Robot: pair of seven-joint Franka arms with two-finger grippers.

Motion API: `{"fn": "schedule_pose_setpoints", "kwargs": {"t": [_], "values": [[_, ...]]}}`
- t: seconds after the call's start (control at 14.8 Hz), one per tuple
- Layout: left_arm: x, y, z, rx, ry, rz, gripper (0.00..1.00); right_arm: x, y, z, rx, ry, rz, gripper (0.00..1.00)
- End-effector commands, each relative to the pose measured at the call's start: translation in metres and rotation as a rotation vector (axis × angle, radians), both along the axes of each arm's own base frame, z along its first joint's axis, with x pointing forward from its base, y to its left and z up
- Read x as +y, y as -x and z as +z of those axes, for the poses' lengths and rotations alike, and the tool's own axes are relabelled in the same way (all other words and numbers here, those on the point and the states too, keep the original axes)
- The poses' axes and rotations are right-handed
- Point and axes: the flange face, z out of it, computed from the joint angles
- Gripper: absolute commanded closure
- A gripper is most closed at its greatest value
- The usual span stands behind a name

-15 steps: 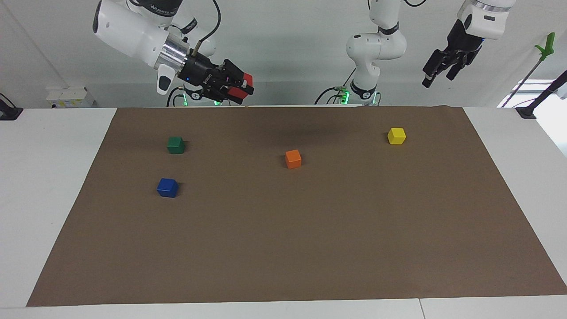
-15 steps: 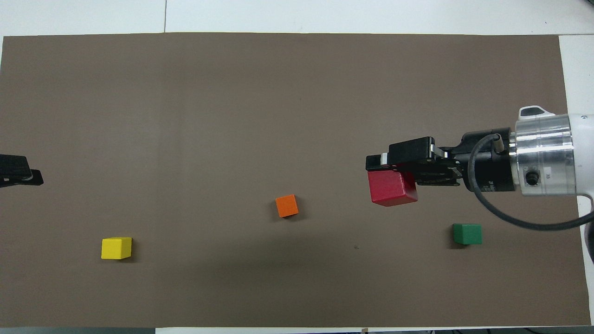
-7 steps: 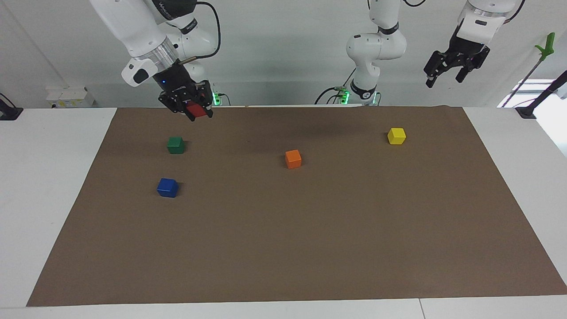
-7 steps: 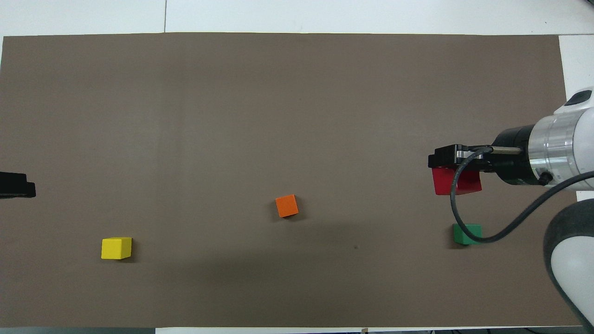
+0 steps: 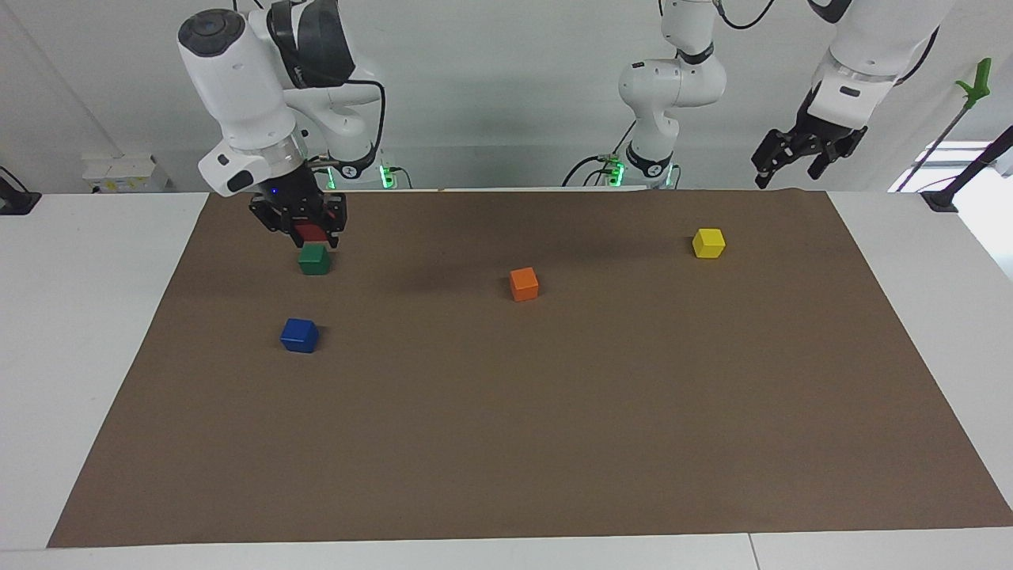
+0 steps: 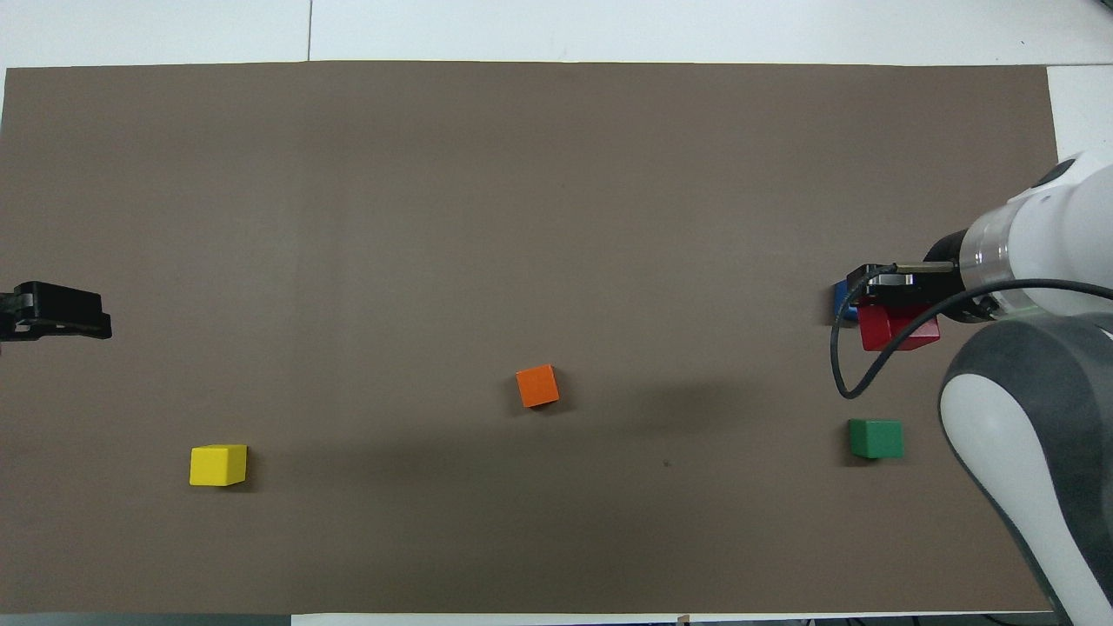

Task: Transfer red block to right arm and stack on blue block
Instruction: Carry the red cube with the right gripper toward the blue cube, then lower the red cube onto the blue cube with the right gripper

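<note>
My right gripper (image 5: 310,237) is shut on the red block (image 5: 312,231) and holds it in the air over the mat at the right arm's end, among the green and blue blocks. In the overhead view the right gripper (image 6: 891,304) and the red block (image 6: 901,330) cover most of the blue block (image 6: 841,301). The blue block (image 5: 299,335) sits on the brown mat, apart from the red block. My left gripper (image 5: 785,172) is open and empty, raised over the middle of the mat's side edge at the left arm's end, and is moving. Its tip shows in the overhead view (image 6: 56,311).
A dark green block (image 5: 314,259) (image 6: 876,438) lies nearer to the robots than the blue block. An orange block (image 5: 524,283) (image 6: 537,385) sits mid-mat. A yellow block (image 5: 708,242) (image 6: 218,464) lies toward the left arm's end.
My right gripper has turned and swung toward the right arm's end with the red block, coming lower. The left gripper has dropped slightly.
</note>
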Motion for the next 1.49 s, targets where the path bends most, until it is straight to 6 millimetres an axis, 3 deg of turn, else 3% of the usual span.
{"fn": "schedule_pose_setpoints", "kwargs": {"t": [0.0,0.2,0.41,0.54,1.22,1.42], "values": [[0.003,-0.023,-0.015,0.011,-0.017,-0.015,0.00,-0.024,-0.013,-0.035,0.032,0.023,-0.074,1.00],[-0.003,-0.026,-0.030,0.007,-0.015,-0.028,0.00,-0.040,-0.021,-0.073,0.028,0.021,-0.117,1.00],[-0.009,-0.025,-0.031,0.011,-0.015,-0.040,0.00,-0.043,-0.021,-0.108,0.013,0.021,-0.128,1.00],[-0.012,-0.026,-0.030,0.005,-0.014,-0.046,0.00,-0.058,-0.029,-0.127,0.015,0.021,-0.181,1.00],[-0.024,-0.025,-0.019,-0.008,0.059,-0.039,0.00,-0.069,-0.038,-0.172,-0.111,0.106,-0.122,1.00],[-0.027,-0.024,-0.016,-0.023,0.062,-0.054,0.00,-0.072,-0.037,-0.175,-0.133,0.106,-0.127,1.00]]}}
